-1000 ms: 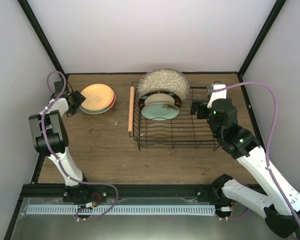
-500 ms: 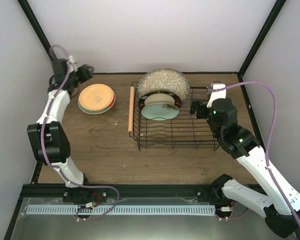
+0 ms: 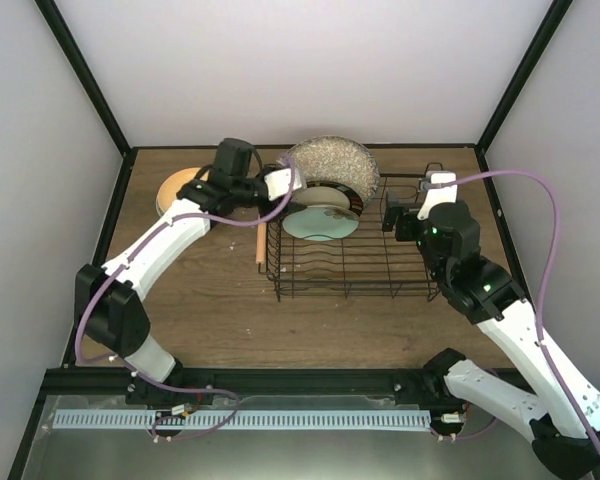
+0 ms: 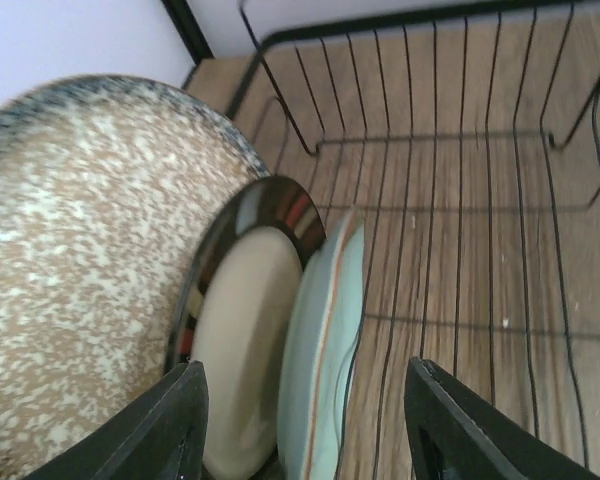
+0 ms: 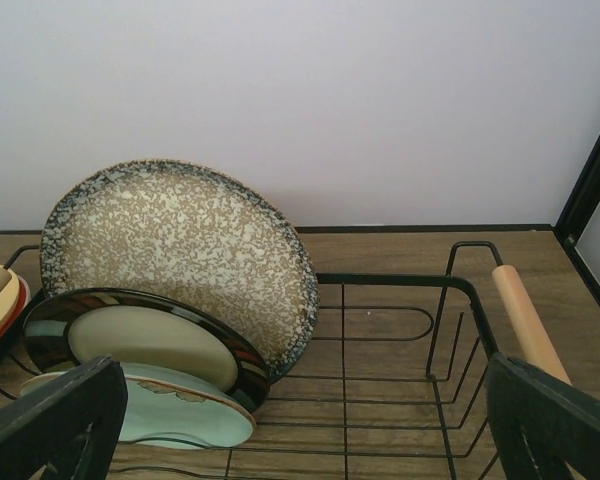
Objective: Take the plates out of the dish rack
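- My left gripper (image 4: 307, 400), fingers spread, hovers at the dish rack's (image 3: 350, 262) left rim, nearest the plates.
- The pale green plate (image 4: 320, 340) stands edge-up in the rack, straight ahead of it.
- My right gripper (image 5: 300, 420) is also spread, at the rack's right rim.

- No text, label, brand, number or sign can be read in any view.
- The small dark marks on the pale green plate (image 3: 318, 226) are painted decoration, not lettering.
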{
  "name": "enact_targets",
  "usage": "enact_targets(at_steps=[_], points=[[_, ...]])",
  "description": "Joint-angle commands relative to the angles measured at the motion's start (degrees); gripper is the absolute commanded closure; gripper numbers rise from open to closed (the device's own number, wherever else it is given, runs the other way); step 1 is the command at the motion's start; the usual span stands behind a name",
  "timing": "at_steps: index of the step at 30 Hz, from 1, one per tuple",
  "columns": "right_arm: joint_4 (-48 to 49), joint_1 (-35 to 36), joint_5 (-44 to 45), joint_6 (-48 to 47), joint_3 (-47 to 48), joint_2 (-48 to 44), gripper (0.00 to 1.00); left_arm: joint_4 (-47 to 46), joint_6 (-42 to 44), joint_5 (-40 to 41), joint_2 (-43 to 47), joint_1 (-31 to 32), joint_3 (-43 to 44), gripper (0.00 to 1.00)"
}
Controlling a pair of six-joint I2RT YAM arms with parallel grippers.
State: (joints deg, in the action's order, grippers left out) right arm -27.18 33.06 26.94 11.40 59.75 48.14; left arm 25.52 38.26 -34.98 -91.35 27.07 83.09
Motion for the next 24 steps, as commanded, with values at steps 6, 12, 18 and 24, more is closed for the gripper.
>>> enact_targets(at_steps=[6, 12, 18, 24], points=[[-1.65, -0.45, 1.97, 1.54, 0.01, -2.1, 0.0, 1.45, 18.15, 8.6, -2.57, 3.66, -1.43, 0.46], [-1.71, -0.45, 2.04, 1.24, 0.19, -1.93, 0.0, 0.78, 19.21, 9.96, -4.7, 4.81, -1.44, 0.48], [-2.08, -0.38, 2.33, 1.06, 0.45, -2.04, 0.0, -1.16, 18.96, 11.93, -6.49, 5.74, -1.61, 0.49], [-2.49, -0.43, 2.52, 1.14, 0.68, -2.25, 0.0, -3.45, 18.36, 14.12, -8.32, 6.72, -1.61, 0.5]])
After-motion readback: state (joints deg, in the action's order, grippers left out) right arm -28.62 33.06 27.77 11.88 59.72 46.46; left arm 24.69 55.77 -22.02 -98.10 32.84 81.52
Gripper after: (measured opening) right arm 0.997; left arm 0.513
